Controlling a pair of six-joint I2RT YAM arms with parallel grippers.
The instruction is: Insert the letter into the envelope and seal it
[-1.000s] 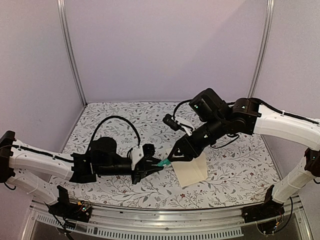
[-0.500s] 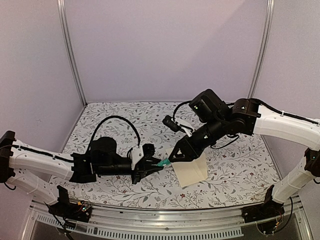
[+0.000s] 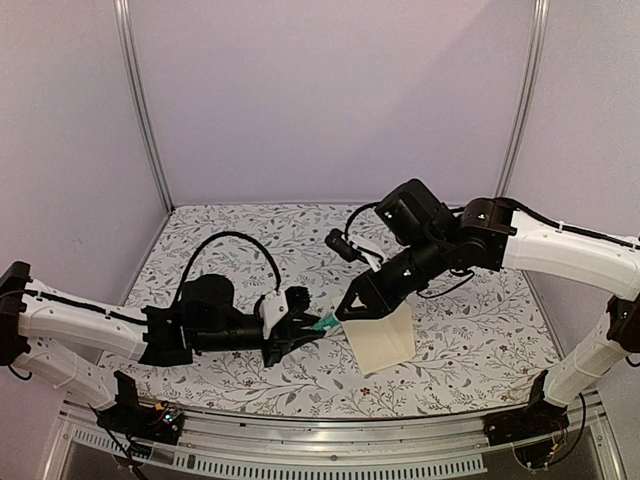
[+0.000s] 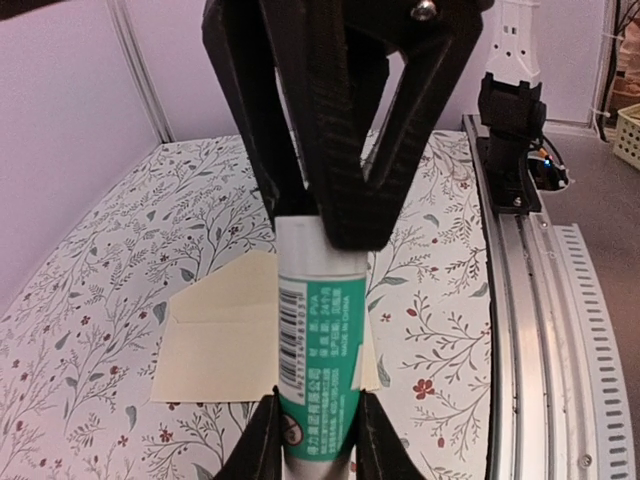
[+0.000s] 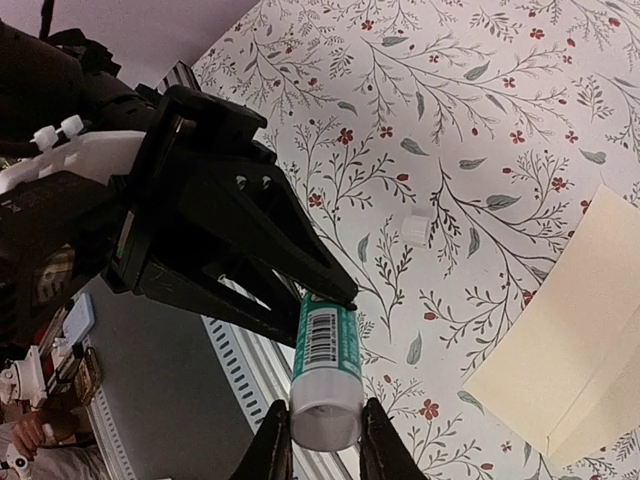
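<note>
Gripping glue stick (image 4: 320, 365): left fingers (image 4: 262, 447), right fingers (image 5: 273, 448); "MADE IN CHINA".

One envelope (image 3: 382, 343) — one glue stick (image 4: 320, 370).

Matt cream paper envelope (image 3: 382, 340); glossy plastic glue stick (image 4: 320, 370); floral table cover (image 3: 480, 340) looks like cloth.

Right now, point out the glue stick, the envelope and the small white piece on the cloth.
glue stick (image 4: 320, 360), left wrist view, on its green label.
envelope (image 4: 215, 360), left wrist view, on its body below the flap.
small white piece (image 5: 415, 230), right wrist view, on its middle.
</note>
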